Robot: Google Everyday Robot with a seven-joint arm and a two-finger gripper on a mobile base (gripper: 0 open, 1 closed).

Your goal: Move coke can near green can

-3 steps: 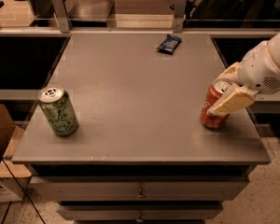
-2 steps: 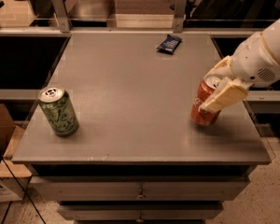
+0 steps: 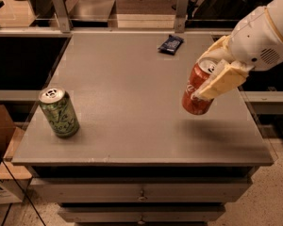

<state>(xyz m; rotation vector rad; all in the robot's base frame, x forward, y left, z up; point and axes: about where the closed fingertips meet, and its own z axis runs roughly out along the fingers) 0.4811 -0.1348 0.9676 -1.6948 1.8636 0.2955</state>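
The red coke can (image 3: 196, 92) hangs tilted in the air above the right side of the grey table (image 3: 132, 93), with its shadow on the tabletop below. My gripper (image 3: 213, 72) comes in from the upper right and is shut on the can, with cream fingers (image 3: 223, 79) across its upper part. The green can (image 3: 60, 112) stands upright near the table's front left corner, far to the left of the coke can.
A dark blue snack packet (image 3: 170, 44) lies at the back of the table, right of centre. Metal posts and a rail run along the far edge. A cardboard box (image 3: 2, 140) sits on the floor at the left. Drawers are below the front edge.
The gripper has lifted the coke can off the table and carried it up and slightly left, away from the right edge. The green can has not moved.
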